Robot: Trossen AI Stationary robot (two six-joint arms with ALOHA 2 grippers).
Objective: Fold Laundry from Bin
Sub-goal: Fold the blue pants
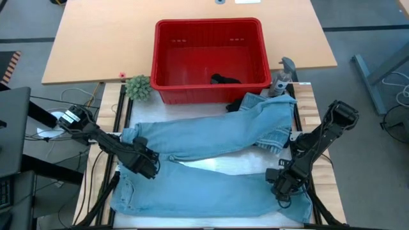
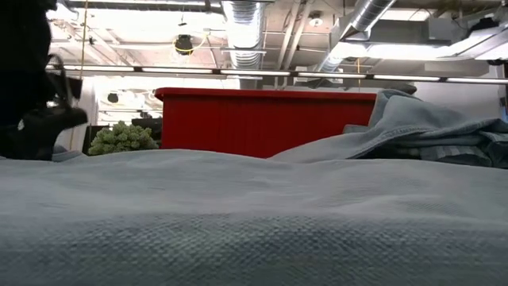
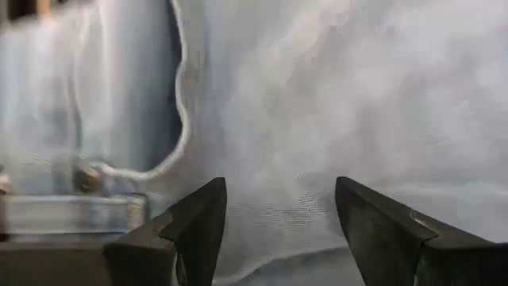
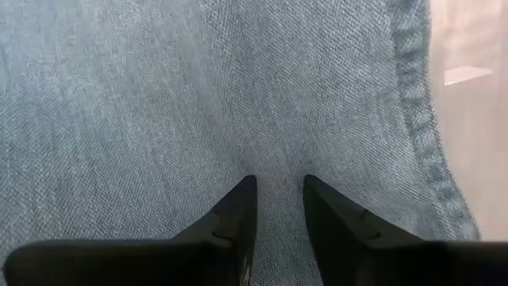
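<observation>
Crowding jeans (image 1: pixel 211 160): bin (image 1: pixel 163 64) behind | plant (image 1: pixel 138 87) beside bin | grippers atop denim

two dark jointed arms with black cables, each ending in matte black wedge-shaped fingers (image 3: pixel 198 230).

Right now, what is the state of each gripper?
Left gripper: open, over the jeans.
Right gripper: nearly closed on the jeans; a grip cannot be told.

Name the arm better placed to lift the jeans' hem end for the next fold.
Right, probably. Its pincer is already down on the jeans beside the hem edge, fingers nearly closed on denim. The left pincer stands open at the waistband end, by the button.
</observation>
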